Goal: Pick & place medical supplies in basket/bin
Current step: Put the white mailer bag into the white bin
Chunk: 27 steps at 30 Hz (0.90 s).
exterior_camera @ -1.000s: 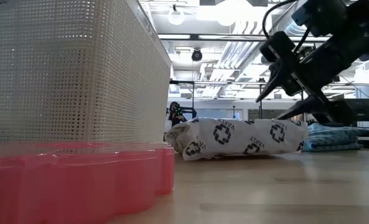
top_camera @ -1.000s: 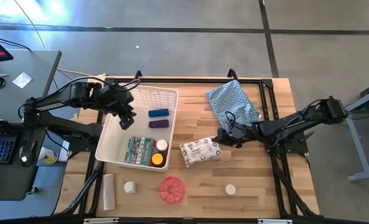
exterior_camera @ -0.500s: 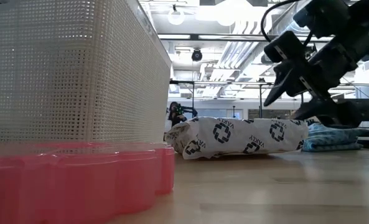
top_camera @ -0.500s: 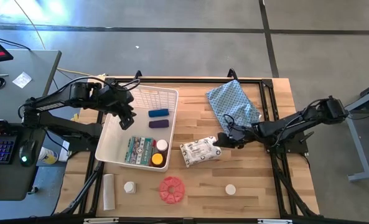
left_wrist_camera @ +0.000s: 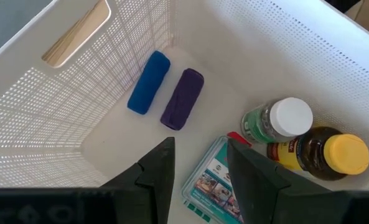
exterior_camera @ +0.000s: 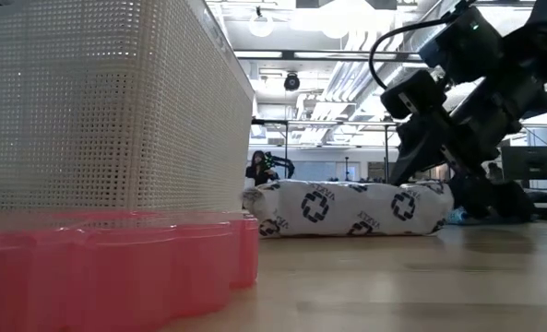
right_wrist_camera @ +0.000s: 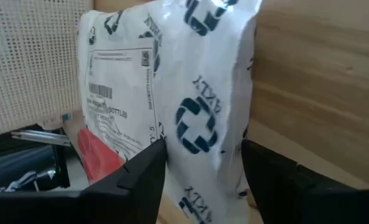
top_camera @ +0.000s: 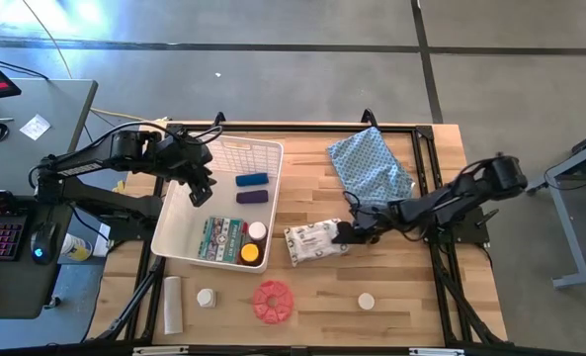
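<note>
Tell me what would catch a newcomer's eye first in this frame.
Probably the white bin on the table's left, already holding a blue cylinder, a purple cylinder, a packet and two bottles, with the left pincer hovering open above it. Next, the right pincer, reaching to the end of the white printed packet at mid-table, its fingers on either side of it. A red disc lies near the front edge.

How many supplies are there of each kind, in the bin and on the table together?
Cylinders: 3, blue and purple in the bin, white on the table
Bottles or jars: 2
Packets: 2
White caps: 2
Red disc: 1
Blue patterned bag or cloth: 1
Total: 11
</note>
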### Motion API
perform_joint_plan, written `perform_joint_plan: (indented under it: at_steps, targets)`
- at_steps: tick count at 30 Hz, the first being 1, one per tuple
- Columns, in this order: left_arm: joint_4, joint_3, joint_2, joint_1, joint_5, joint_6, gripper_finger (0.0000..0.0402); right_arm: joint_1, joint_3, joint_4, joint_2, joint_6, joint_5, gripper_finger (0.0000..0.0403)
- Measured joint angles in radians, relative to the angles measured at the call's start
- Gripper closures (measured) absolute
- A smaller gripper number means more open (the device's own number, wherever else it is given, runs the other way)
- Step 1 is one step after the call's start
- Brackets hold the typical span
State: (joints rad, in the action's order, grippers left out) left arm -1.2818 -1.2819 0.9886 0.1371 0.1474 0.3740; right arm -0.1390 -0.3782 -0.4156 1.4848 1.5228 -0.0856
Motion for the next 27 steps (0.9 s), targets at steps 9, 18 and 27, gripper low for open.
perform_joint_plan:
  at_steps: [9,18,27]
  targets:
    - [0.000,0.000,0.000,0.000,-0.005,0.000,0.0225,0.002,-0.002,-0.060,0.016,-0.039,0.130,0.0285]
    - [0.000,0.000,0.000,0.000,-0.008,-0.002,0.0224,0.004,0.000,-0.149,0.018,-0.110,0.215,0.0389]
    - [0.000,0.000,0.000,0.000,-0.008,-0.005,0.0225,0.055,0.000,-0.300,-0.049,-0.162,0.158,0.0402]
